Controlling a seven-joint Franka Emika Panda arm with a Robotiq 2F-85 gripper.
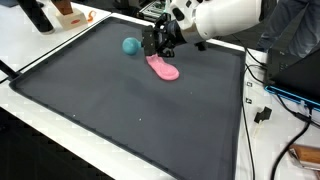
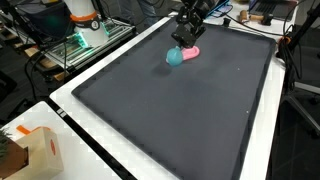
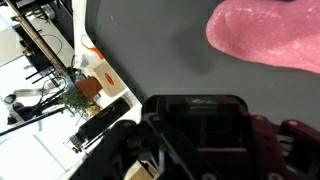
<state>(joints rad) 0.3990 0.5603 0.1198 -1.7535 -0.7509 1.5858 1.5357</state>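
Item: flat pink oblong of soft-looking material [image 1: 164, 68] | Location: on dark grey mat [image 1: 120, 110] covering white worktop [image 1: 70, 125], just beside small teal ball [image 1: 131, 46] | Gripper [image 1: 158, 42]: poised close above item's near end, jaw spread cannot be told | Handling: probably light, limp, not fragile; pinch across narrow middle

One dark mat [image 1: 110, 110] carries two small items in both exterior views: one teal ball [image 1: 131, 45] and one pink lump [image 1: 164, 68]. One robot arm [image 1: 225, 20] with one gripper [image 1: 155, 47] is in frame. One cardboard box [image 2: 38, 150] shows in an exterior view.
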